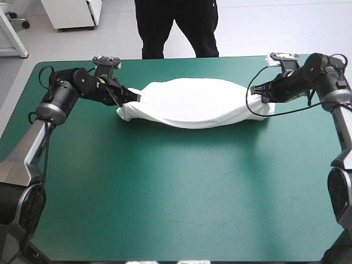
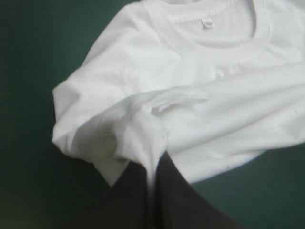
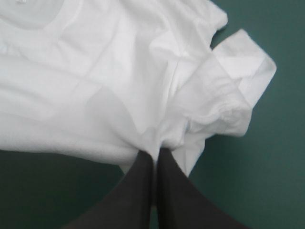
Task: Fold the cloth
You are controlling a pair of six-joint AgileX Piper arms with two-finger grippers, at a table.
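Our left hand (image 1: pixel 136 98) and right hand (image 1: pixel 254 93) pinch the T-shirt (image 1: pixel 192 102) by the surface's (image 1: pixel 165 192) far edge. Folds hide its hem.

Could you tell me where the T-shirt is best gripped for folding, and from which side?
The T-shirt is held up as a long band above the table, so grip its two bunched ends, each from its own outer side, coming in steeply from above. The left gripper and right gripper are shut there.

The table (image 1: pixel 165 59) is being covered by a smooth, flat teal-green cover (image 1: pixel 176 192); its rounded far corners are being shown from above, and soft light is being reflected off its near half.
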